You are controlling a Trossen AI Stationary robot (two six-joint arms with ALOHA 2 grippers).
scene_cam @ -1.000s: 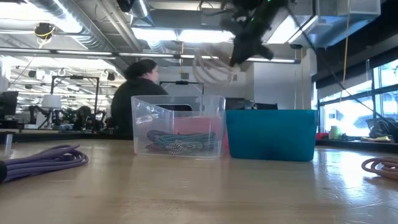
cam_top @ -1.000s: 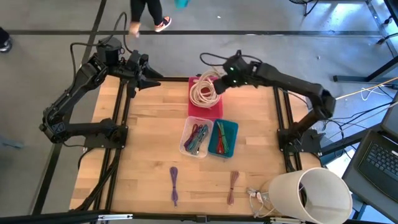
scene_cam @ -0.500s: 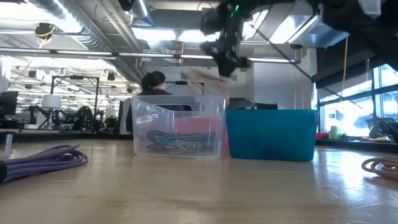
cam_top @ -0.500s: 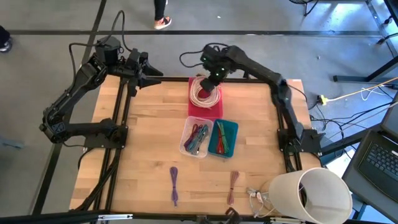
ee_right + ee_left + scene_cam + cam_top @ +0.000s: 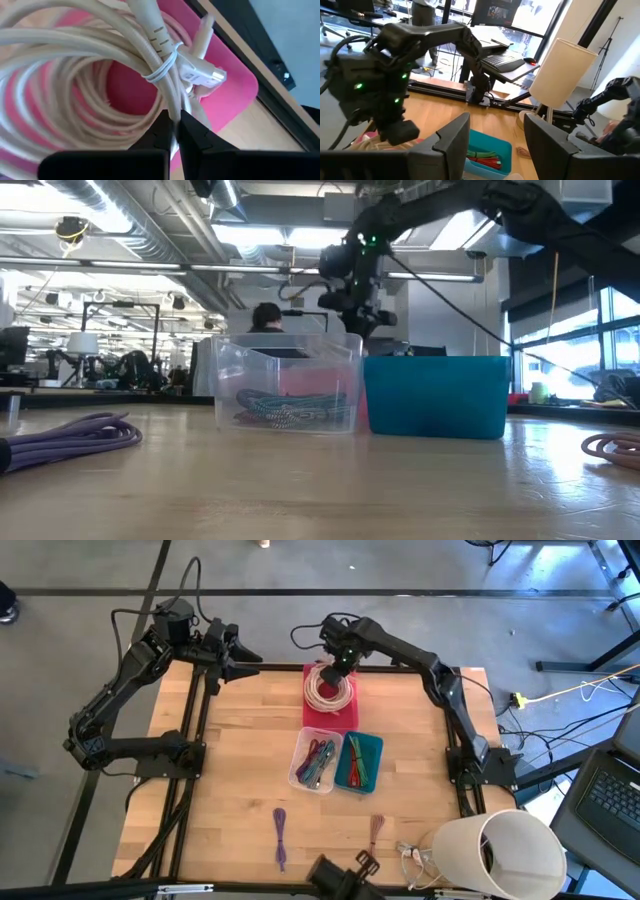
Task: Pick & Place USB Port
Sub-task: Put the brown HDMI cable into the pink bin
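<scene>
Overhead, three bins (image 5: 330, 705) and two loose cables (image 5: 281, 836).

Three bins: one pink (image 5: 335, 712), one clear (image 5: 298, 768), one teal (image 5: 377, 750). Two loose cable bundles: purple (image 5: 280, 837), brown (image 5: 375, 837).

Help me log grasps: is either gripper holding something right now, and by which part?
The right gripper is shut on the coiled white USB cable, pinching the bundled strands just below its white tie. The left gripper holds nothing.

Hand (image 5: 176, 131) pinching white coiled cable (image 5: 90, 65) over pink bin (image 5: 235, 92).
</scene>
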